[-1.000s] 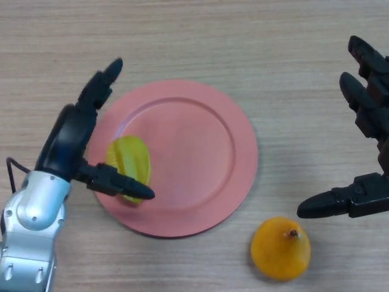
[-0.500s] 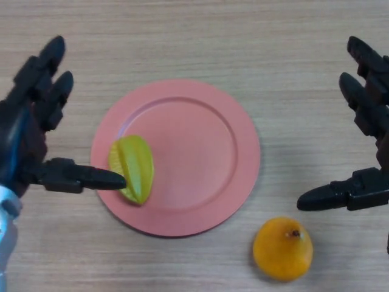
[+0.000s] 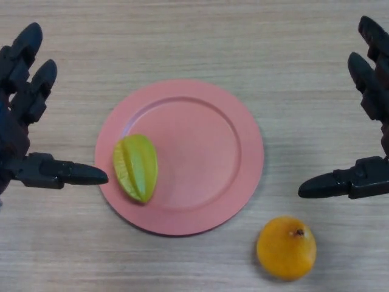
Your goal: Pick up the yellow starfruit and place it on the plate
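Left hand [image 3: 24,131] pulled back off plate since earlier frame, fingers spread, empty. Yellow ridged starfruit [image 3: 136,168] lies on left side of round pink plate [image 3: 237,143]. Right hand [image 3: 368,146] open, idle. Fruit likely light, waxy, slippery; grip across ridges.

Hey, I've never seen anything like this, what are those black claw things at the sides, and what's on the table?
You are looking down from a camera on a humanoid robot's head. The black shapes are its hands: the left hand at the picture's left edge, the right hand at the right edge. Both are open and hold nothing. On the wooden table lies a pink plate, with a yellow starfruit resting on its left part. An orange fruit sits on the table, off the plate.
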